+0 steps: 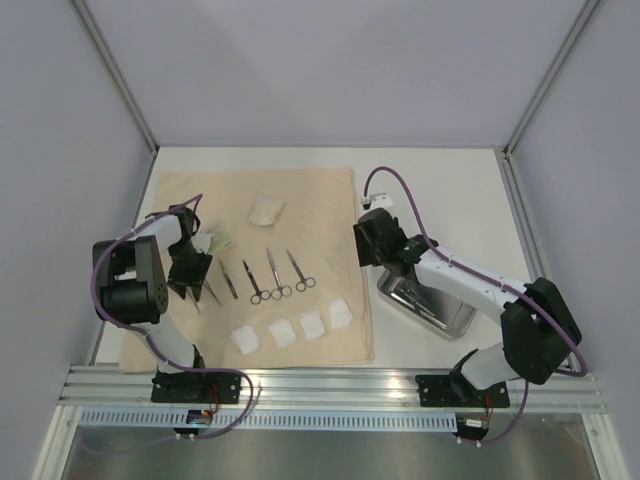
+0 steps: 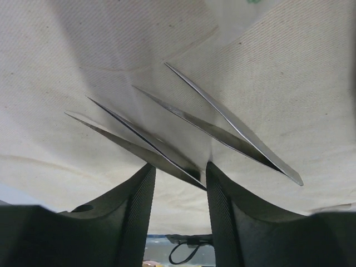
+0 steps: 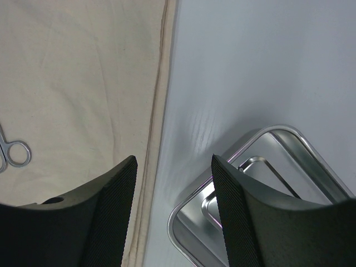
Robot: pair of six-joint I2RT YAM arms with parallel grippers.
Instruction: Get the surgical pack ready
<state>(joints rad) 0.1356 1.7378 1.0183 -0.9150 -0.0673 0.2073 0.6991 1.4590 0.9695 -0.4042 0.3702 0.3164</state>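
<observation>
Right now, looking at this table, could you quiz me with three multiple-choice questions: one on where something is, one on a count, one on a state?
1. Where is the steel tray relative to the beige cloth?
A) on top of it
B) beside it, to the right, on the bare table
C) wrapped inside it

2. How many white gauze squares lie in the row along the cloth's near edge?
A) two
B) four
C) six

3. How do the jaws of the right arm stand?
A) shut on the cloth
B) shut on the tray
C) open, holding nothing

Answers:
1 B: the tray sits on white tabletop past the cloth's hem.
2 B: the top view shows four squares in that row.
3 C: the right wrist view shows a clear gap between them with nothing in it.
</observation>
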